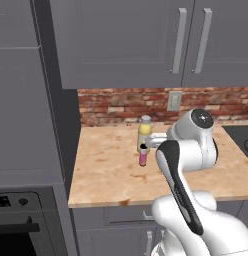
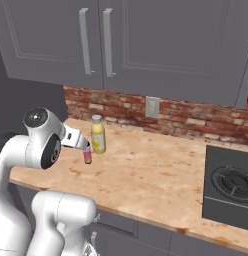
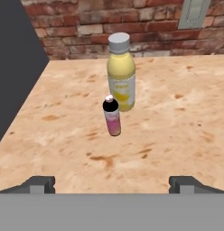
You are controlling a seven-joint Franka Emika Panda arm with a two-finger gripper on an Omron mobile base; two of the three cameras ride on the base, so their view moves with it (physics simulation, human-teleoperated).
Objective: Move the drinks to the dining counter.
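Gripper (image 3: 112,184) stood wide open and empty; pink bottle (image 3: 112,116) stood upright straight ahead, yellow bottle (image 3: 121,73) just beyond it.

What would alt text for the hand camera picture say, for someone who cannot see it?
A small pink bottle with a dark cap stands upright on a light wood counter, just in front of a taller yellow bottle with a pale cap. A red brick backsplash runs behind them.
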